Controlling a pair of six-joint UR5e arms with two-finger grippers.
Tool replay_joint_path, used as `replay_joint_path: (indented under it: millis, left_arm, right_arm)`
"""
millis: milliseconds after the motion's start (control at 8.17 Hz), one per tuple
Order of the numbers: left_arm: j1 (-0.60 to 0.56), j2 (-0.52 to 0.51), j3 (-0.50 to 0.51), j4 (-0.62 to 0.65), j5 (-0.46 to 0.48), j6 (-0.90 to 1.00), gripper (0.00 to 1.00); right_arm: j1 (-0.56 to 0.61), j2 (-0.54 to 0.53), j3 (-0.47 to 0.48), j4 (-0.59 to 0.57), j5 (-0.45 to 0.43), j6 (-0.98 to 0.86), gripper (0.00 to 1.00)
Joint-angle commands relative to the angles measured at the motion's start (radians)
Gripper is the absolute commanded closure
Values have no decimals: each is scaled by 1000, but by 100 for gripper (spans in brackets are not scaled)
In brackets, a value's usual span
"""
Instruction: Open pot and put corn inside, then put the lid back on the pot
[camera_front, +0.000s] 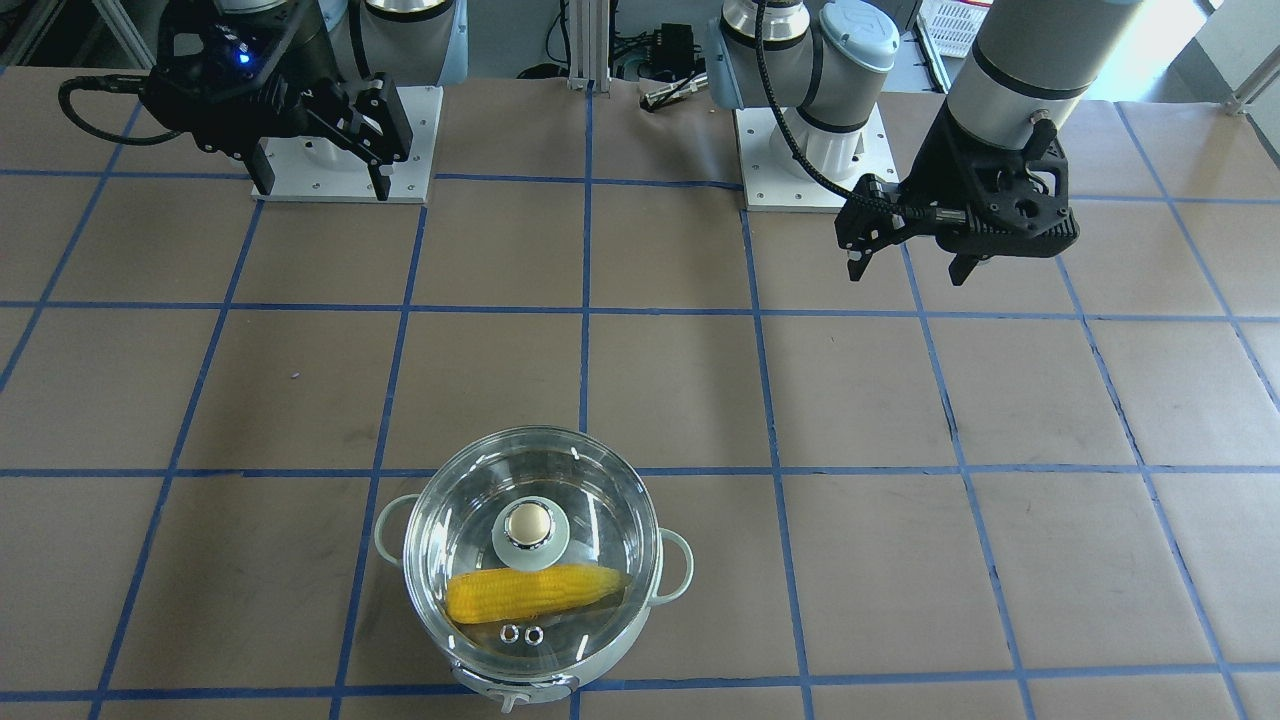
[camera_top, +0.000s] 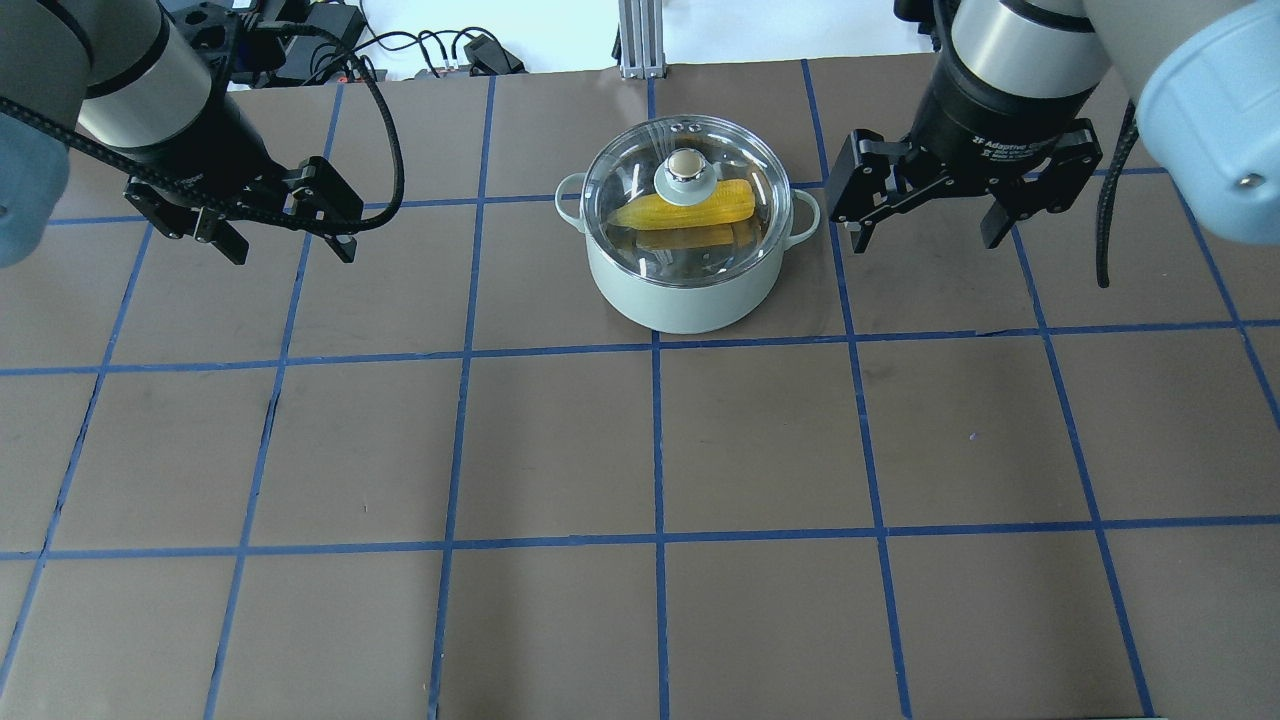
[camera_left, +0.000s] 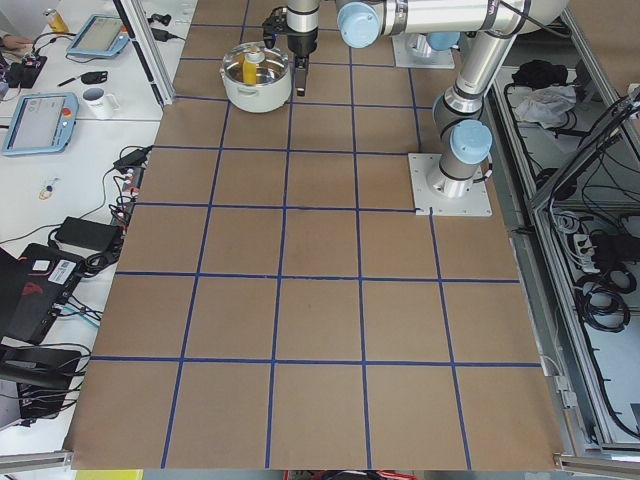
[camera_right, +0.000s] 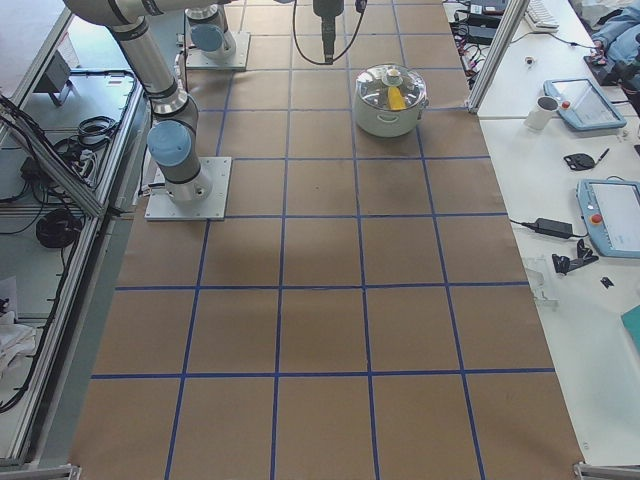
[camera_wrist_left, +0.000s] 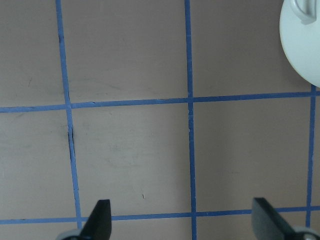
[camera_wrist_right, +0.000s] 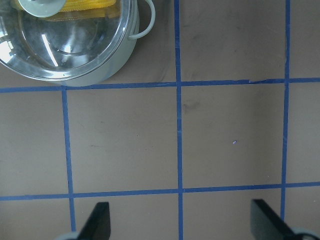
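Item: pot (camera_top: 685, 290), pale mint-white, two loop side handles, standing at 12 o'clock on the worktop (camera_top: 760, 450) in my overhead view. Lid (camera_top: 686, 172): clear domed glass with a cream knob on a green disc, seated level on the rim, with no gap that I could see. Corn (camera_top: 690, 208): bright yellow cob, visible through the glass, lying across the steel bowl with its tapered end toward 9 o'clock. Left jaws: spread wide and empty, hanging at 9 o'clock from the pot, well apart from it. Right jaws: likewise spread and empty, at 3 o'clock from the pot, well above the level of its handle and not touching it. Status, as I judged it: corn in, lid on, nothing gripped; every step of the job appeared done and I saw nothing left to do.
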Motion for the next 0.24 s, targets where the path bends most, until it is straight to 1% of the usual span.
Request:
replay_joint_path:
  millis: [0, 122]
  left_arm:
    - [1, -2, -3, 0, 2, 4, 0]
    - [1, -2, -3, 0, 2, 4, 0]
  right_arm:
    - [-1, 5, -4, -3, -7, 0, 0]
    - [-6, 6, -4, 0, -10, -2, 0]
